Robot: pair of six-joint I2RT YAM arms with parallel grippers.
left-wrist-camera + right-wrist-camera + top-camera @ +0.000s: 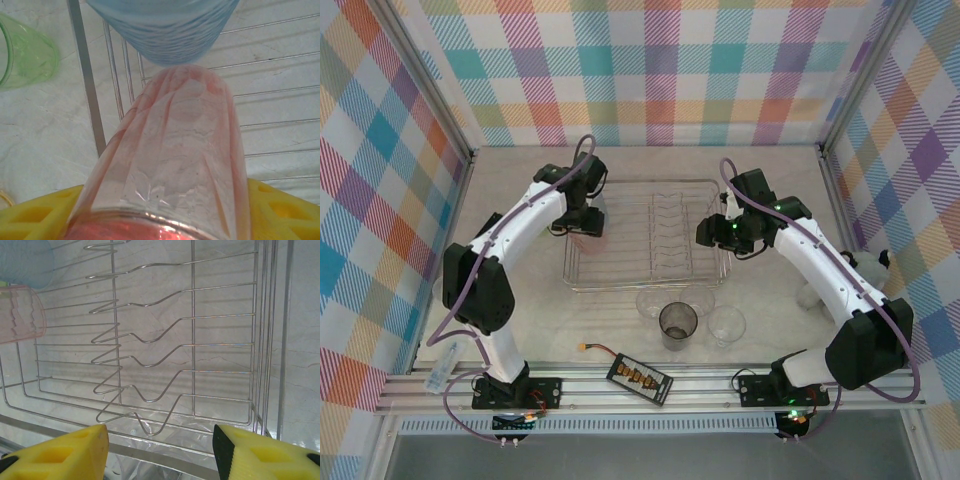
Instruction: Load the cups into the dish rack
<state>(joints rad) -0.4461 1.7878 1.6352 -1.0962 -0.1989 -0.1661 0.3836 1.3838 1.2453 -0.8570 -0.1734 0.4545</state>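
Observation:
The dish rack (650, 190) is a wire tray in the middle of the table. My left gripper (588, 222) is over its left end, shut on a pink-red cup (180, 150) that points away from its yellow fingers (280, 210). The pink cup's far end touches a blue cup (162, 27) standing in the rack. My right gripper (715, 232) hangs by the rack's right side, open (160, 440), with the rack's plate slots (125, 365) beyond it. The pink cup (20, 312) and the blue cup (25, 262) also appear at the left of the right wrist view.
In front of the rack stand a smoky grey cup (678, 322) and clear cups (725, 325) (653, 302) (698, 297). A green cup (25, 50) lies just outside the rack's left edge. A black battery pack (640, 378) rests on the front rail. Checked walls enclose the table.

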